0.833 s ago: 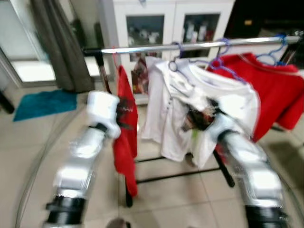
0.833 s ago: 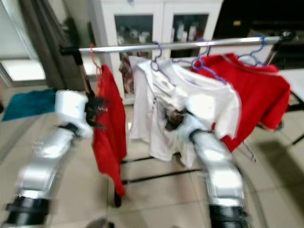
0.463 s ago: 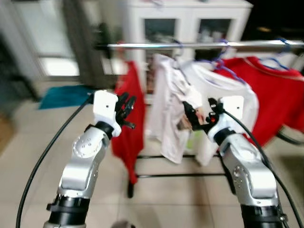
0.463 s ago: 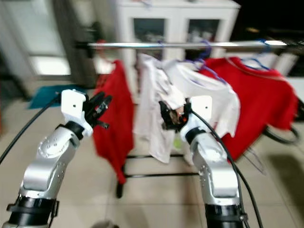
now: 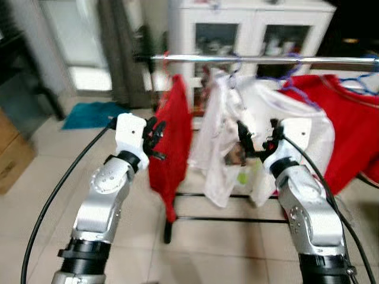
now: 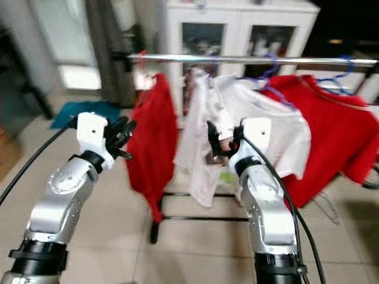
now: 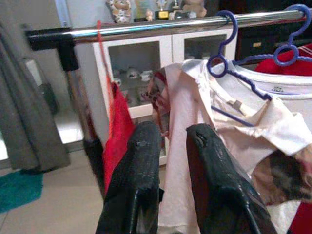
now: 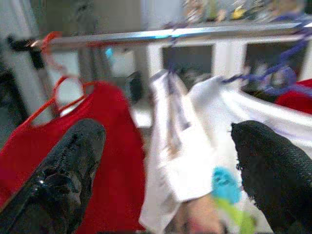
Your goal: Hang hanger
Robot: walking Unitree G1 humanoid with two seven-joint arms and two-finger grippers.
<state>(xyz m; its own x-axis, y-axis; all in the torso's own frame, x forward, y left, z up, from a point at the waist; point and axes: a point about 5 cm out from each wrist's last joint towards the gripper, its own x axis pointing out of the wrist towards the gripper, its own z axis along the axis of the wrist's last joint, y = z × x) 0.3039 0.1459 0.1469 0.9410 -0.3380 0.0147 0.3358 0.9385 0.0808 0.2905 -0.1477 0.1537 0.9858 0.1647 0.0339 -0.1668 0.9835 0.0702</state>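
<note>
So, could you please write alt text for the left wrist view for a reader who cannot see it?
The left gripper, its two black fingers slightly apart and holding nothing, points at a silver clothes rail. On the rail hang a red garment on a red hanger and white shirts on purple hangers, before a white glass-fronted cabinet.

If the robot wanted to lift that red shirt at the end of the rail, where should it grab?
Probably the red hanger just below its hook, where the wire shows above the red shirt. The cloth hangs limp and would only slide. The left gripper is nearest, so come from the robot's side, fingers either side of the wire, then lift the hook off the rail.
</note>
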